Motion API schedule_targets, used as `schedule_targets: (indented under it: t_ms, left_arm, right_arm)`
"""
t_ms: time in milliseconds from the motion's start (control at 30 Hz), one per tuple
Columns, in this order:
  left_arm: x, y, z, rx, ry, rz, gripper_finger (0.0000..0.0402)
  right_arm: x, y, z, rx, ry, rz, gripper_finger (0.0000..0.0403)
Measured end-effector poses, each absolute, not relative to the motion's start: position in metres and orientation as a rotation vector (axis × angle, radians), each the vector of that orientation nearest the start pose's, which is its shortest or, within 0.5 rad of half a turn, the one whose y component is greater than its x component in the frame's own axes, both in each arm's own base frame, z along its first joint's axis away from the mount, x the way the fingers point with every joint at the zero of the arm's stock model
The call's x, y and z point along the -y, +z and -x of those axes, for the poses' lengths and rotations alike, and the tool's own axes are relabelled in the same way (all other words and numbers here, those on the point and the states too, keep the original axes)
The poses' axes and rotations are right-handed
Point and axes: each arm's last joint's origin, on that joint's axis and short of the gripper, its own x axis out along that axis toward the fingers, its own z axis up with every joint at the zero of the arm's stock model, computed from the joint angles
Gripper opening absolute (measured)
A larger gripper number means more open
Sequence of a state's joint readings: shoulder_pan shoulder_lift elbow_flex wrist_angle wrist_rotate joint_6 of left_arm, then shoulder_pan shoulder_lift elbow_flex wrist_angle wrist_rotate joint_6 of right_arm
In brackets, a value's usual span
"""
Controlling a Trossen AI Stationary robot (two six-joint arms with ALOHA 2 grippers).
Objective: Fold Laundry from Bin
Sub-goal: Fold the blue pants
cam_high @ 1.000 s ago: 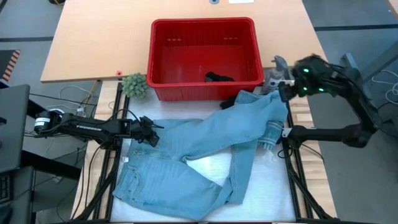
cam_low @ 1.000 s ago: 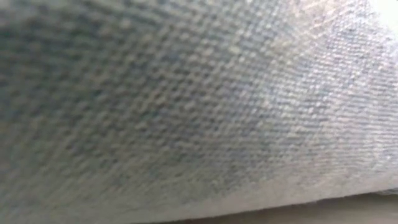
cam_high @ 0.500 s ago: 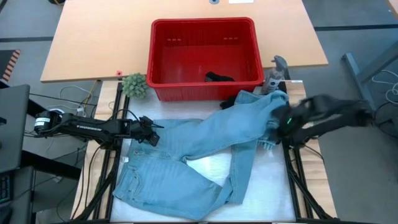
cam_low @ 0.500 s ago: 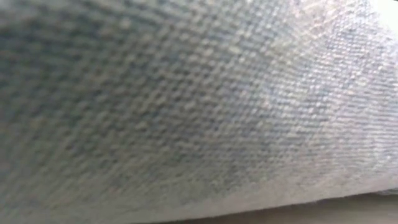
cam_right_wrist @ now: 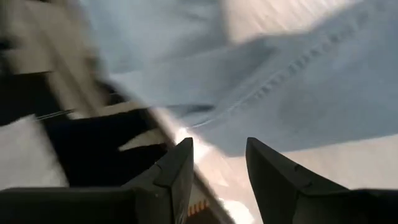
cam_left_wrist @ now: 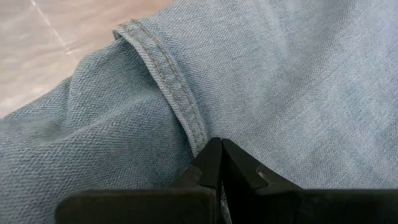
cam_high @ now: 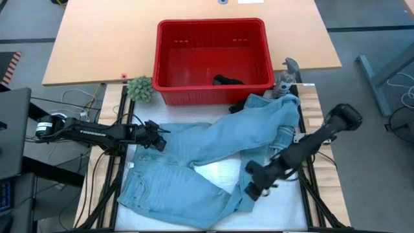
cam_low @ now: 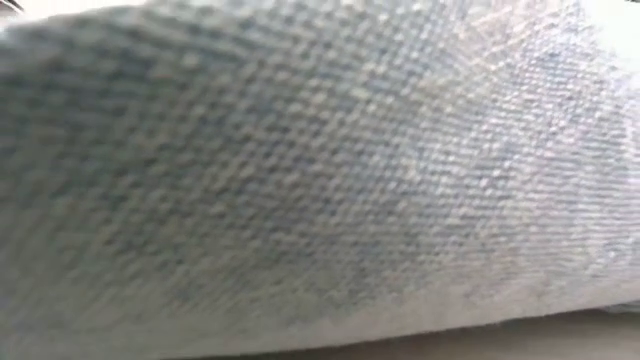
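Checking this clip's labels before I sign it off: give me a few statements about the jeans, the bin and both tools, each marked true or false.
1. The light blue jeans lie spread on the table in front of the red bin. True.
2. The bin holds nothing. False: a small dark cloth piece lies on its floor.
3. The left tool is shut on the jeans' edge. True; the left wrist view shows its closed fingers pinching denim beside a stitched seam.
4. The right tool grips the jeans. False: its fingers are apart with nothing between them.
5. The green plant sits inside the bin. False: it stands outside, by the bin's left front corner.
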State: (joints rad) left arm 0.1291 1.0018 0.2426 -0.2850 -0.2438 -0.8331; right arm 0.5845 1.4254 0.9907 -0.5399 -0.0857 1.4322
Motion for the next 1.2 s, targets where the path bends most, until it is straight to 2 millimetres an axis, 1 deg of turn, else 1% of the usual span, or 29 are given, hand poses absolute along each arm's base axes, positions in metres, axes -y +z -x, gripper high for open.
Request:
schedule_targets:
  t_ms: [67, 100, 167, 233, 267, 333, 467, 567, 633, 733, 867, 967, 1067, 1200]
  left_arm:
    - [-0.026, 0.118, -0.143, -0.835, 0.749, 0.686, 0.0]
    - [-0.026, 0.118, -0.143, -0.834, 0.749, 0.686, 0.0]
    - [-0.026, 0.118, -0.143, -0.834, 0.748, 0.686, 0.0]
    - [-0.026, 0.118, -0.143, -0.833, 0.749, 0.687, 0.0]
    - [-0.026, 0.118, -0.143, -0.833, 0.749, 0.687, 0.0]
    - [-0.026, 0.118, -0.143, -0.832, 0.749, 0.688, 0.0]
    - [-0.026, 0.119, -0.144, -0.826, 0.754, 0.685, 0.0]
    - [-0.026, 0.119, -0.144, -0.825, 0.754, 0.685, 0.0]
    - [-0.026, 0.119, -0.144, -0.825, 0.752, 0.682, 0.0]
    - [-0.026, 0.119, -0.144, -0.829, 0.746, 0.673, 0.0]
    - [-0.026, 0.119, -0.144, -0.828, 0.745, 0.676, 0.0001]
    - [-0.026, 0.119, -0.144, -0.826, 0.744, 0.677, 0.0006]
    - [-0.026, 0.119, -0.144, -0.825, 0.743, 0.675, 0.0012]
    - [-0.026, 0.119, -0.145, -0.828, 0.736, 0.666, 0.0016]
  right_arm:
    - [-0.163, 0.216, -0.242, -1.244, -0.26, -1.022, 0.0171]
    - [-0.164, 0.21, -0.243, -1.273, -0.31, -1.02, 0.017]
    - [-0.165, 0.201, -0.248, -1.322, -0.4, -1.003, 0.0166]
    - [-0.162, 0.196, -0.252, -1.355, -0.466, -0.982, 0.0161]
    - [-0.16, 0.197, -0.255, -1.352, -0.488, -0.979, 0.0158]
    - [-0.156, 0.206, -0.263, -1.302, -0.518, -0.967, 0.0153]
    - [-0.139, 0.222, -0.273, -1.24, -0.618, -0.942, 0.0147]
    - [-0.13, 0.226, -0.279, -1.236, -0.604, -0.937, 0.0152]
    - [-0.126, 0.226, -0.282, -1.239, -0.593, -0.962, 0.0165]
    - [-0.121, 0.226, -0.285, -1.246, -0.593, -0.99, 0.0198]
    - [-0.112, 0.225, -0.285, -1.252, -0.657, -1.011, 0.024]
    - [-0.107, 0.219, -0.289, -1.258, -0.703, -1.037, 0.0249]
    - [-0.106, 0.206, -0.296, -1.284, -0.734, -1.042, 0.0249]
    - [-0.109, 0.18, -0.303, -1.375, -0.795, -1.03, 0.0249]
